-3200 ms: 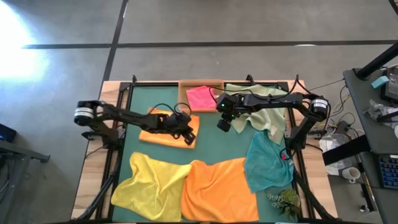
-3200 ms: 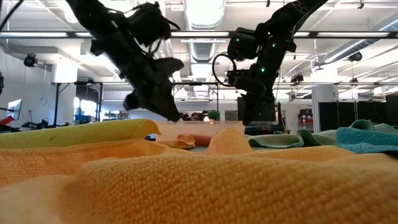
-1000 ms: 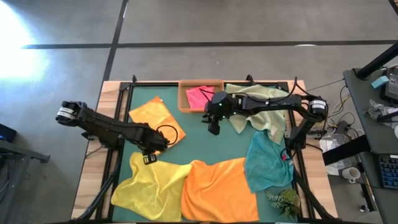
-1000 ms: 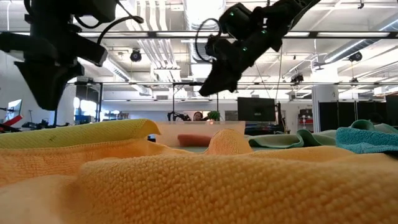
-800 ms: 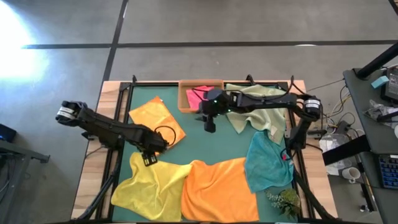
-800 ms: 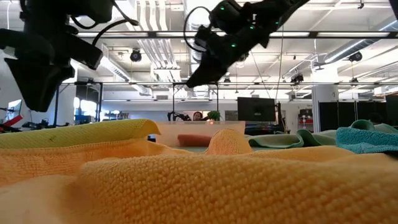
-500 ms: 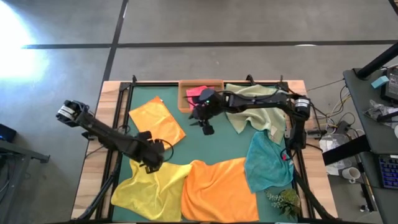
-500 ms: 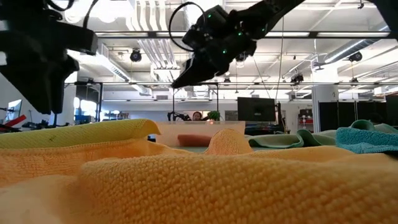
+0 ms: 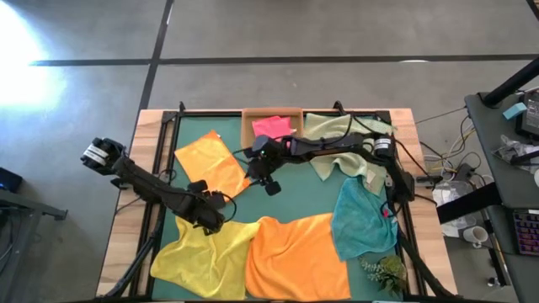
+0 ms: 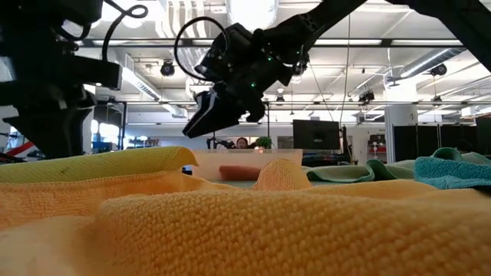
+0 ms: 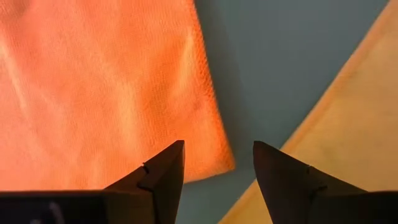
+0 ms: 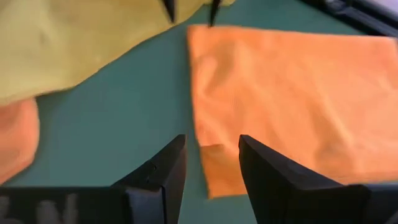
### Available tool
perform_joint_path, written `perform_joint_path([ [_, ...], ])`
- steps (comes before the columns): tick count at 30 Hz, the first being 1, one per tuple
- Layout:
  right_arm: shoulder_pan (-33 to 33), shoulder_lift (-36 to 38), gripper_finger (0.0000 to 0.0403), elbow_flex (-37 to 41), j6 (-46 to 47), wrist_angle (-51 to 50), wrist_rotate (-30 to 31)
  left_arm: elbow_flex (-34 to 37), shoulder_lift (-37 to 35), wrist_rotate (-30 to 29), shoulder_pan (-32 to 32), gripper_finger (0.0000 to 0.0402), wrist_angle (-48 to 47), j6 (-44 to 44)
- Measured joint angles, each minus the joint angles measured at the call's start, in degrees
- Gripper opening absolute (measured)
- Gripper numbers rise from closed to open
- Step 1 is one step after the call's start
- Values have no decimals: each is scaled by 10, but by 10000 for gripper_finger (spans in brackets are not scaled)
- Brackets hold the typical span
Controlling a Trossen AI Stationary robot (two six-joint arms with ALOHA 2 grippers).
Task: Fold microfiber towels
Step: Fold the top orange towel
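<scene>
High view: we judged the job barely begun — one flat orange towel point(image 9: 212, 162) lay on the mat point(image 9: 303, 194), other towels unfolded. Our left gripper point(image 9: 208, 215) and right gripper point(image 9: 269, 181) hovered empty, fingers apart.

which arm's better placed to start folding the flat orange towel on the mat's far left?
Probably both. The left gripper hangs open over the flat orange microfiber towel's near corner, and the right gripper is open beside its right edge. The left is slightly closer to a corner.
</scene>
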State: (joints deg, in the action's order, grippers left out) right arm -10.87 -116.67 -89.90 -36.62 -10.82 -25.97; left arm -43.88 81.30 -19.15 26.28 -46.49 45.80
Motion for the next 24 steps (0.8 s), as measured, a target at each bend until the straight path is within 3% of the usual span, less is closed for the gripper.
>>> perform_joint_path([
  [6,3,-32,139,-23,-5,5,0,31,33,-5,-1,175,69,-11],
  [13,4,-70,139,-51,-6,-1,0,31,68,-11,-2,175,66,34],
  [24,4,-117,139,-83,-15,-11,6,32,53,-27,-3,175,58,36],
])
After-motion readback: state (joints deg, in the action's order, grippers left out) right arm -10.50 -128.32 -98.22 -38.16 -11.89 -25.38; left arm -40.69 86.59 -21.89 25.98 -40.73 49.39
